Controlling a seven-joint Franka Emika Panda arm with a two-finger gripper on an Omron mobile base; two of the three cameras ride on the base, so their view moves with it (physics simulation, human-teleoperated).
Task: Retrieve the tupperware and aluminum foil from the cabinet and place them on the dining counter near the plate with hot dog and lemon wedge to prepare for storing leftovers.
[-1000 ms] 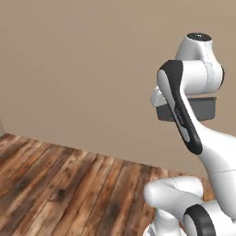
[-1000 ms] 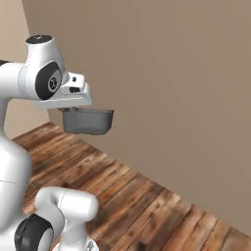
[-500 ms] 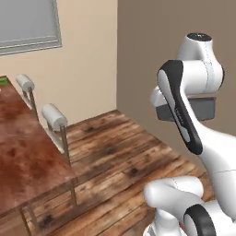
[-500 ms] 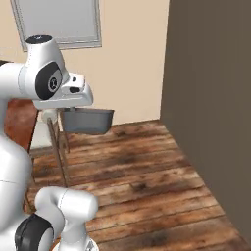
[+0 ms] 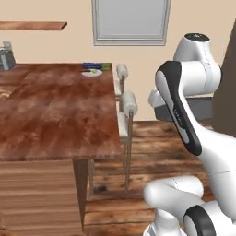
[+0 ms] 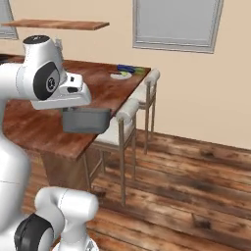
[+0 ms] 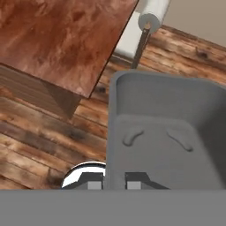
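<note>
- My hand [image 7: 114,182] was clenched on the near wall of the tupperware [image 7: 165,137], one finger [image 7: 94,182] outside that wall and the other inside the tub.
- In the hand view the grey tub stretched away from my fingers, its open hollow facing the camera and its sloped walls rising on each side.
- From the right base view the tupperware [image 6: 86,120] hung just under my hand, level, in the air beside the bench [image 6: 34,117] and not touching it.
- From the left base view only a dark grey piece of the tupperware [image 5: 203,108] showed behind my forearm, well apart from the near corner of the bench [image 5: 55,115].
- Below the tub in the hand view lay the plank floor [image 7: 39,137]; the corner of the bench [image 7: 66,39] sat up and to the left, with a white cushioned stool [image 7: 150,17] at its edge.
- The plate [image 5: 93,72] rested at the far right corner of the bench, well apart from my hand.
- The aluminum foil [image 5: 96,66] lay on the bench just behind the plate, blue with a lime-green end toward the stools.
- In the right base view the plate [image 6: 120,75] and the foil box [image 6: 131,69] sat together at the far end, beyond the two stools [image 6: 128,113].
- What lay on the plate was too small for me to make out.
</note>
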